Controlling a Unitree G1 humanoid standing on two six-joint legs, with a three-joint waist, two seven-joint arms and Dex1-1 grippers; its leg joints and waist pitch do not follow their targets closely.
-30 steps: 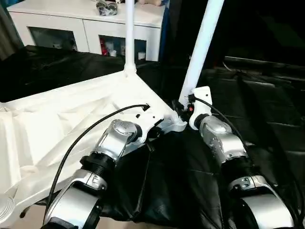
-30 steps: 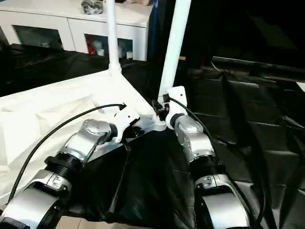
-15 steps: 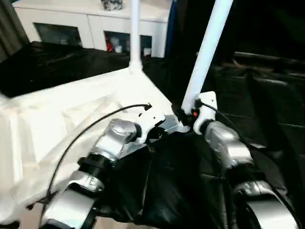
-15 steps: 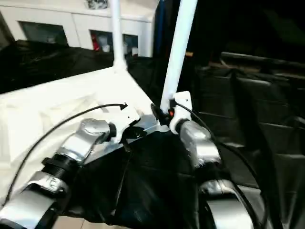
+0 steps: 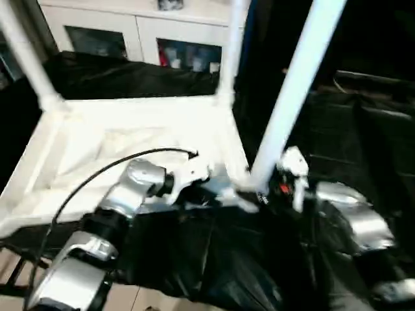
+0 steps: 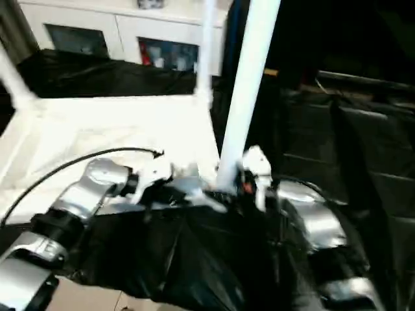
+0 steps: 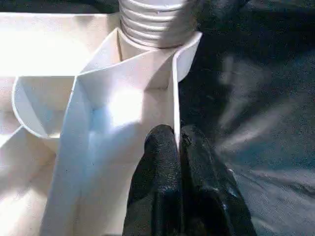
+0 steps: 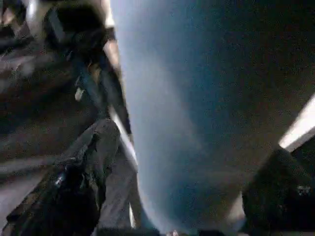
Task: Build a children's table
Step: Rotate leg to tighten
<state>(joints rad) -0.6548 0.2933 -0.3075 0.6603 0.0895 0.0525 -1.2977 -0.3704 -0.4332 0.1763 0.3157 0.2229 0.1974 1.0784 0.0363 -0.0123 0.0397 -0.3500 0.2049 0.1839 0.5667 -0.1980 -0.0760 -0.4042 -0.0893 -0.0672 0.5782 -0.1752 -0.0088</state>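
The children's table lies upside down, its white ribbed tabletop (image 5: 117, 139) on black sheeting. Three white legs stand in its corner sockets: far left (image 5: 26, 58), far right (image 5: 231, 52) and near right (image 5: 298, 91). My left gripper (image 5: 224, 191) is at the near right corner. In the left wrist view the left gripper (image 7: 177, 135) is shut on the tabletop's thin rim wall (image 7: 174, 98), just below the leg's threaded base (image 7: 157, 22). My right gripper (image 8: 192, 142) is open, with one black finger (image 8: 96, 162) on each side of the near right leg (image 8: 197, 98) near its base.
A white cabinet with glass doors (image 5: 130, 32) stands behind the table. Black sheeting (image 5: 363, 142) covers the work surface to the right and front. Pale floor (image 5: 13, 288) shows at the lower left.
The whole picture has shifted, so the camera moved and the far left leg now shows. My right gripper's fingers have spread apart around the near leg. The left gripper keeps its hold on the rim.
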